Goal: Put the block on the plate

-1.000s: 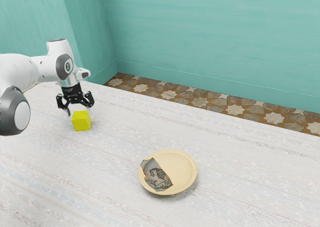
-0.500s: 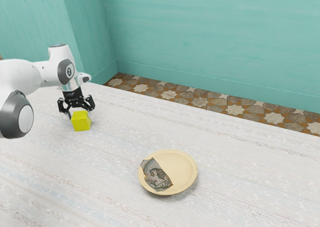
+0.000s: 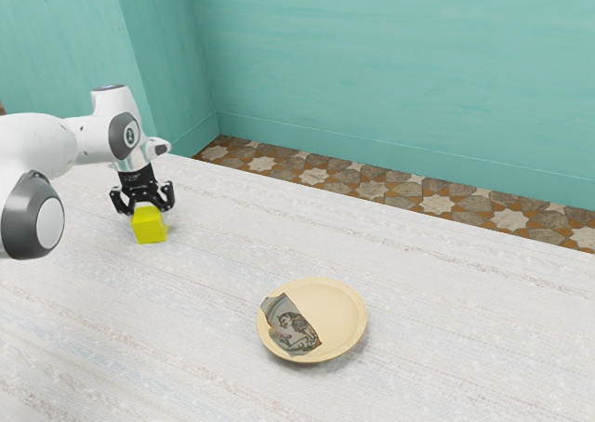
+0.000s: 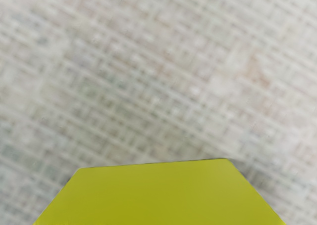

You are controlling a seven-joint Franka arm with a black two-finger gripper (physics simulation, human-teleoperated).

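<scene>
Evidently, the black two-finger gripper (image 3: 143, 205) is low over the solid yellow, cube-shaped block (image 3: 149, 226) to take its sides; I cannot tell whether it has closed on it. The block appears to rest on the whitish, streaked table (image 3: 214, 283), the round, shallow cream plate (image 3: 337, 317) well apart from it, awaiting a carry.
</scene>
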